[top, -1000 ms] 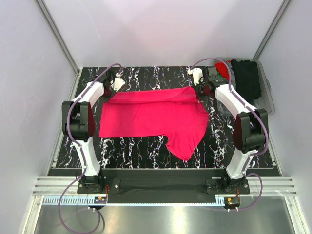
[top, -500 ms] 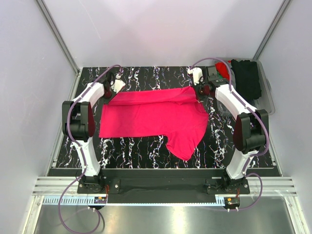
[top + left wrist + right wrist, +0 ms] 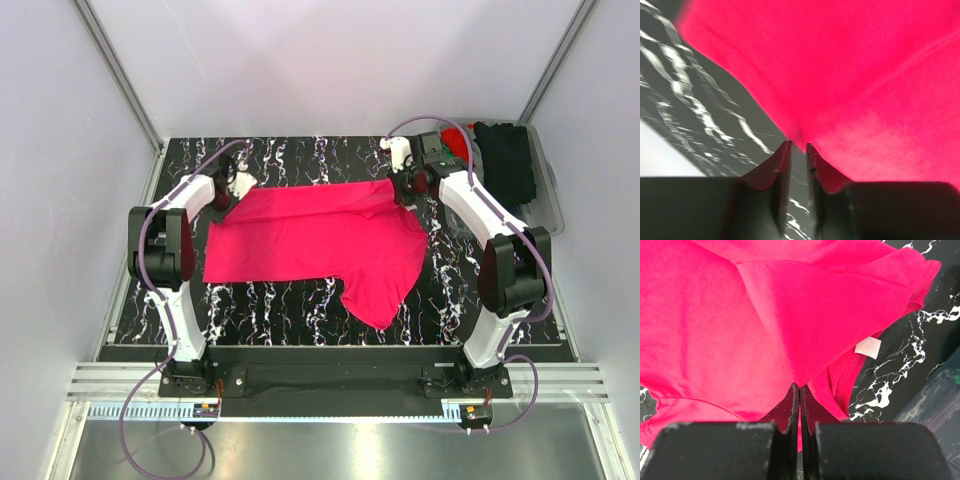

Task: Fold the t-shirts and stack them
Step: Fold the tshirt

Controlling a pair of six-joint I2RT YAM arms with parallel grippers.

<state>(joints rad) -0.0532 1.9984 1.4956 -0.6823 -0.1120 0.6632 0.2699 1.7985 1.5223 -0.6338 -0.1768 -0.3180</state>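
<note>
From above, the pinkish-red t-shirt (image 3: 320, 235) lies spread across the middle of the black marbled table (image 3: 300, 300). One sleeve points toward the near edge, and the far strip of the cloth is doubled over. That view also takes in a clear bin (image 3: 548, 200) at the far right with black clothes (image 3: 505, 160) and a bit of red cloth (image 3: 460, 140) in it. It cannot show what the fingers are doing.

The wrist cameras settle that. The left gripper (image 3: 797, 146) has its jaws a narrow slit apart, with bare marble showing between them. The shirt's corner comes to a point just ahead of the tips, so it looks let go. The right gripper (image 3: 799, 386) is clamped tight on a raised fold of the shirt, with red showing in the seam between its fingers. A small white label (image 3: 867, 346) shows inside the collar nearby.

Both arms reach forward from the near edge, elbows out to the sides and forearms angling inward. The left gripper (image 3: 232, 192) is at the shirt's far left corner and the right gripper (image 3: 402, 190) is at its far right corner.
</note>
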